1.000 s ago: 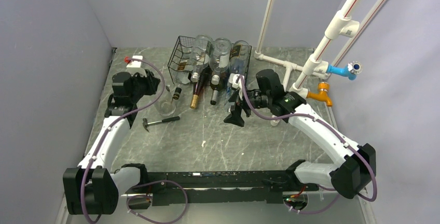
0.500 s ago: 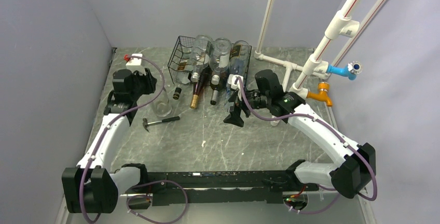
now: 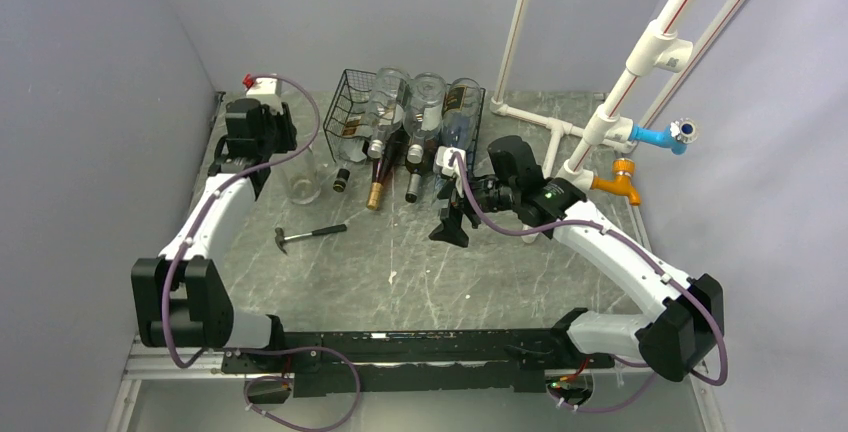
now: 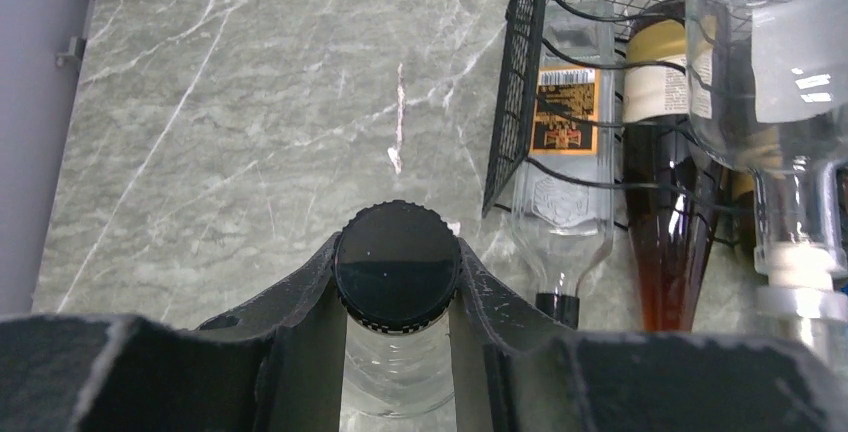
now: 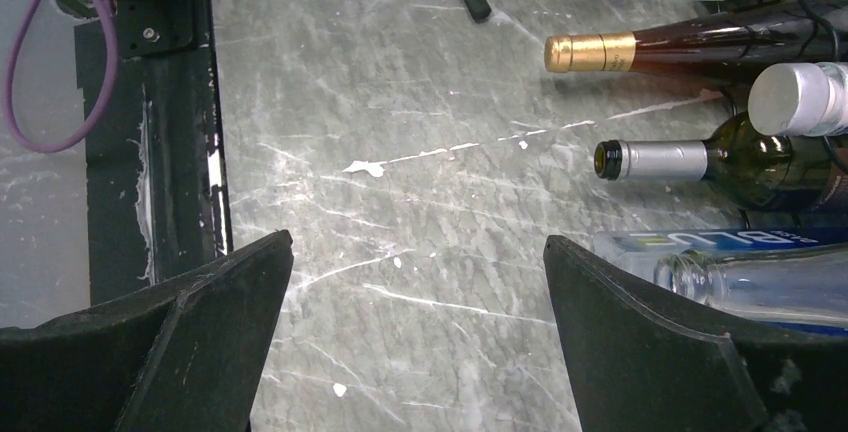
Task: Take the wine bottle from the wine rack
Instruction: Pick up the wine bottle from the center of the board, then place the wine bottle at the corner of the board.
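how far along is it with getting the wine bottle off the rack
Done: a clear bottle is upright outside the wine rack, to its left. In hand: the left hand is shut on its black-capped neck. Left: letting go of it. The right hand is open and empty, near the other bottles lying in the rack.

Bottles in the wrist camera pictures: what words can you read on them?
"BLUE": on the blue label of the clear bottle lying on its side, in the right wrist view.
Orange-and-black label with a barcode, on the flat clear bottle: too small to read.
Cream label on the brown bottle: too blurred to read.
Black-capped bottle: no writing shows.
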